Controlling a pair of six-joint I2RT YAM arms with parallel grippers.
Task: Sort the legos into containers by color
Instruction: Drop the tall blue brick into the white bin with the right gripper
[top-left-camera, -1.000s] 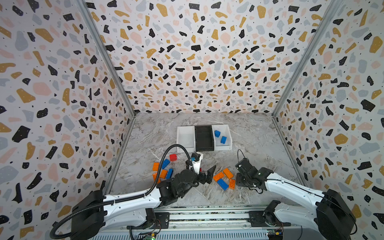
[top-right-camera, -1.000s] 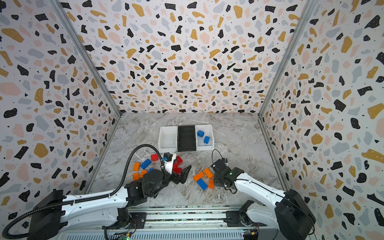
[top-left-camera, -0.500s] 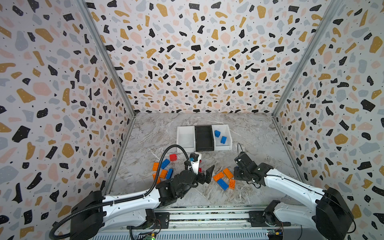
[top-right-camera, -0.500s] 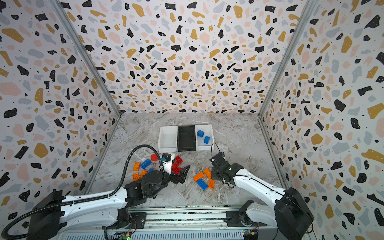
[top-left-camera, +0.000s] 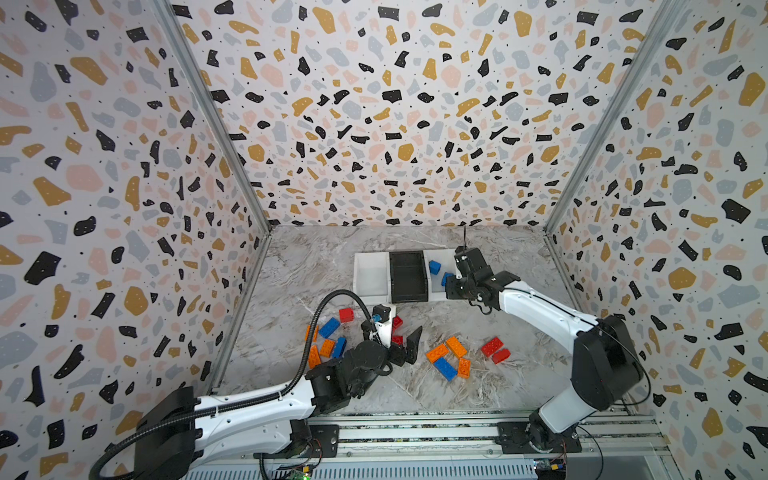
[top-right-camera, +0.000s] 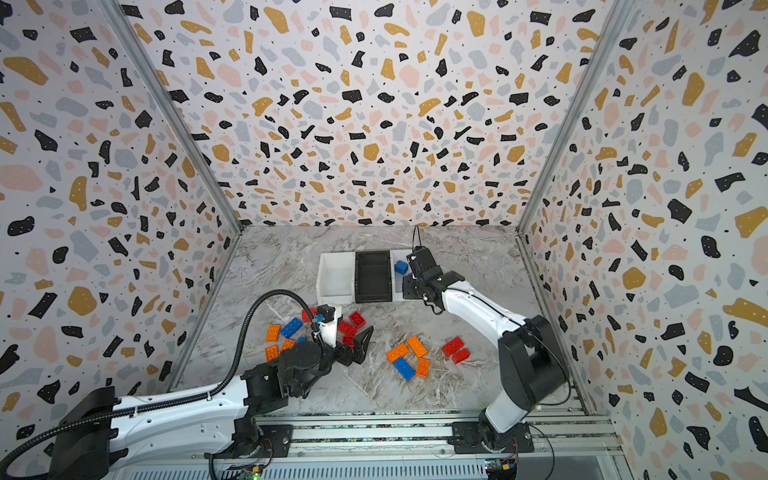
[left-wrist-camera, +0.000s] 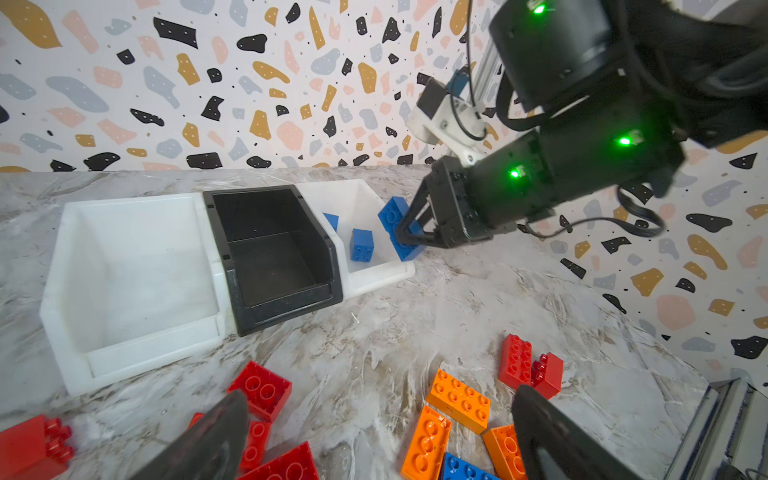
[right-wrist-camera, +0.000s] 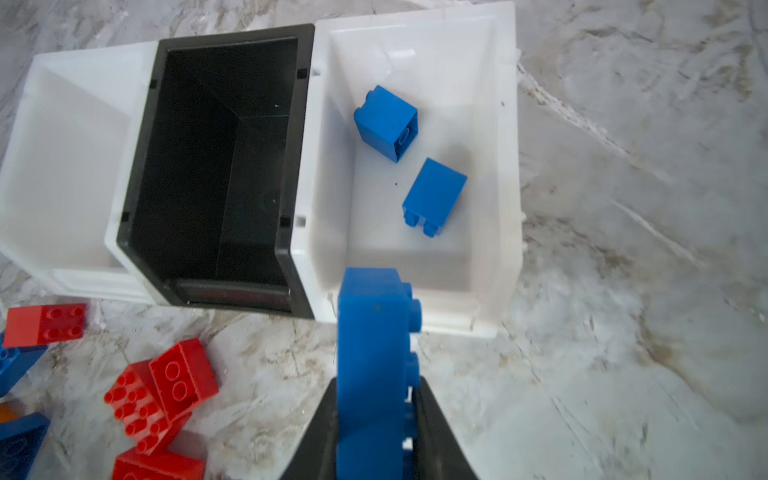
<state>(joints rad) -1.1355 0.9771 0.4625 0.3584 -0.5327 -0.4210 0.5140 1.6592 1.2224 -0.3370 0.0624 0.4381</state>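
Three containers stand in a row at the back: a left white bin (top-left-camera: 371, 276), a black bin (top-left-camera: 408, 276) and a right white bin (right-wrist-camera: 509, 166). Two small blue legos (right-wrist-camera: 386, 122) (right-wrist-camera: 434, 193) lie in the right white bin. My right gripper (right-wrist-camera: 374, 399) is shut on an oblong blue lego (right-wrist-camera: 374, 332), held on edge over that bin's near rim; in a top view the right gripper (top-left-camera: 451, 286) shows there too. My left gripper (left-wrist-camera: 380, 440) hangs open and empty well above the table, with red legos (left-wrist-camera: 259, 388) by one finger.
Orange and blue legos (top-left-camera: 451, 357) lie in a cluster at the middle front, with two red ones (top-left-camera: 494, 349) to their right. More orange, blue and red legos (top-left-camera: 328, 336) lie left of the left gripper. Patterned walls close in three sides.
My right gripper has carried the blue lego from the front cluster back to the right white bin. The left arm has stayed almost still, open.
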